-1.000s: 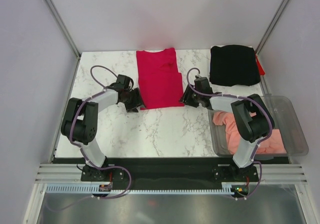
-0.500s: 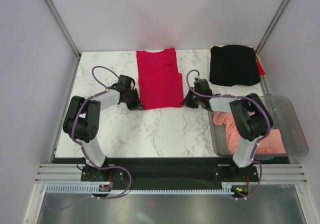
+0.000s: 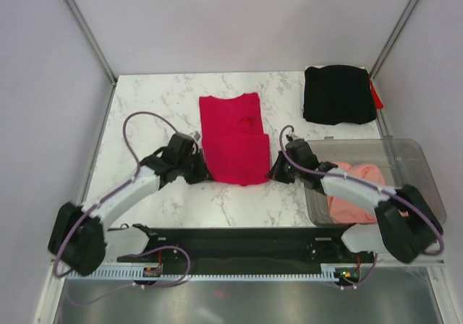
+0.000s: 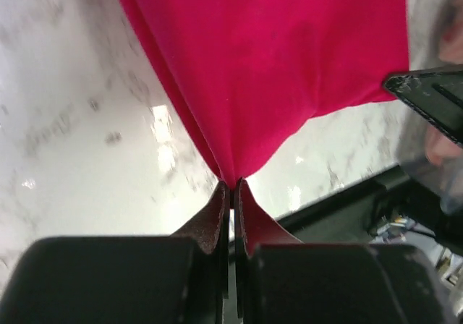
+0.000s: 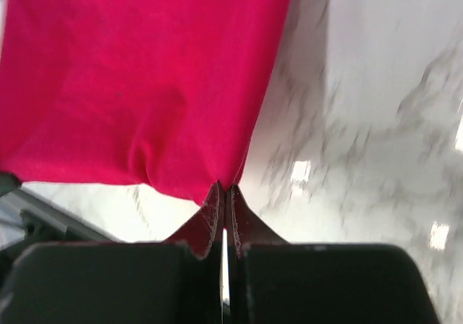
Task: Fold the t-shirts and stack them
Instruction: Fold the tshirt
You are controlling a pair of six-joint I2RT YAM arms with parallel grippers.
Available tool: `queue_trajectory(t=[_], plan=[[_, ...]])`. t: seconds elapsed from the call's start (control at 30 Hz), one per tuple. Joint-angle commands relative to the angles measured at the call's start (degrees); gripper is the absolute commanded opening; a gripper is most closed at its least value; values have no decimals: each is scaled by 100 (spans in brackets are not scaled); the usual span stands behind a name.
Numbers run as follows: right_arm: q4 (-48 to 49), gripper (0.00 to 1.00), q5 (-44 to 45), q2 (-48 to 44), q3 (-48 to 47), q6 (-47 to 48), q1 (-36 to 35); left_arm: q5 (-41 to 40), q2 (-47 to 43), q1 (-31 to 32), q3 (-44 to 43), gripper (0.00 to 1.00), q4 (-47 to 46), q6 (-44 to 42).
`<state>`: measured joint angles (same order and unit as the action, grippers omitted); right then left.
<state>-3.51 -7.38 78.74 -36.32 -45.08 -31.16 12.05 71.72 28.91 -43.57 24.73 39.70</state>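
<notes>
A crimson red t-shirt (image 3: 235, 139), folded narrow, lies lengthwise in the middle of the marble table (image 3: 145, 107). My left gripper (image 3: 205, 173) is shut on its near left corner (image 4: 233, 173), and my right gripper (image 3: 273, 173) is shut on its near right corner (image 5: 224, 183). The cloth (image 4: 275, 56) stretches away from both sets of jaws. A black t-shirt (image 3: 338, 94), folded, lies at the far right. A salmon-pink t-shirt (image 3: 354, 194) is crumpled in the clear plastic bin (image 3: 423, 168).
The bin sits at the table's right near corner, close to my right arm. A bit of red cloth (image 3: 375, 92) peeks from under the black shirt. The black front rail (image 3: 239, 239) runs on the near side of both grippers.
Both grippers closed on the red shirt's near corners and have dragged it toward the front edge. Both arms have drawn back and risen a little over the table.
</notes>
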Motion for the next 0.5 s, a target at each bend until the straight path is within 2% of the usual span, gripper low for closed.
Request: queue_trajectory(t=[0.0, 0.03, 0.1, 0.17, 0.3, 0.47], plan=[[-1078, 0, 526, -1452, 405, -675, -495, -247, -1140, 255, 558, 2, 830, 730], [-1238, 0, 605, -1736, 528, -791, -758, -239, -1700, 282, 665, 2, 979, 819], [-1520, 0, 702, -2394, 582, -1159, -1023, -125, -2266, 326, 840, 2, 1367, 1047], [-1898, 0, 860, -2678, 521, -1327, -1348, -81, -2873, 344, 833, 2, 1760, 1144], [-2512, 0, 1106, -2768, -145, -1381, -1753, -264, -3217, 344, 308, 2, 2404, 1189], [-3155, 0, 1677, -2268, -1218, -854, -1753, -809, -2858, 335, -406, 2, 2774, 926]])
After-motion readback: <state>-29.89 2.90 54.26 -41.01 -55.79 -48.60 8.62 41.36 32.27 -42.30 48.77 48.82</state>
